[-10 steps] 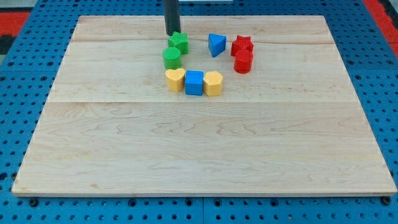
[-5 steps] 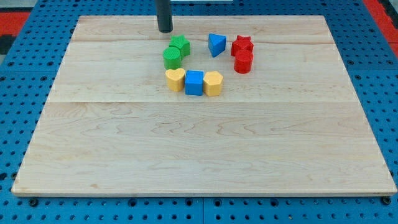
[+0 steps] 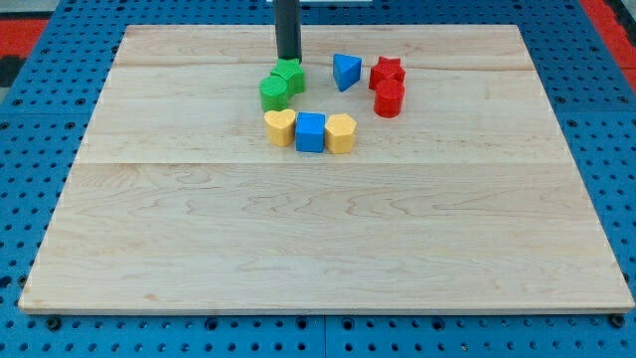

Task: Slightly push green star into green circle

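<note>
The green star point(image 3: 290, 75) sits on the wooden board near the view's top, touching the green circle point(image 3: 274, 92), which lies just below and to its left. My tip point(image 3: 288, 60) stands right at the star's top edge, at or very near contact with it. The rod rises out of the view's top.
A blue triangle point(image 3: 346, 71) lies right of the star. A red star point(image 3: 387, 72) and a red cylinder point(image 3: 389, 98) lie further right. Below the green circle stand a yellow heart point(image 3: 280, 127), a blue cube point(image 3: 310, 131) and a yellow block point(image 3: 341, 132) in a row.
My tip went left and up away from the star, then came back right to its top edge. The green star has shifted slightly down and a little right, still against the green circle.
</note>
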`<act>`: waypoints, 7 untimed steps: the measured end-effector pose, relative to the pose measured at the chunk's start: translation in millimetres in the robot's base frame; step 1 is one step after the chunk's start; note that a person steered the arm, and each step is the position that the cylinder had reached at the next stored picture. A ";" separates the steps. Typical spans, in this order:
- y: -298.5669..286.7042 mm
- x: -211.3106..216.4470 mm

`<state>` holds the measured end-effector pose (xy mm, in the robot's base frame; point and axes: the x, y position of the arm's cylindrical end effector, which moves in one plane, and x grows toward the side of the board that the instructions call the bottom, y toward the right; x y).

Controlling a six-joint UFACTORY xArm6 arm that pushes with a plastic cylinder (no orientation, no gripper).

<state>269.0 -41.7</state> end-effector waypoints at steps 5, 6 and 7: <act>-38.0 18.3; -39.1 21.7; -30.0 24.5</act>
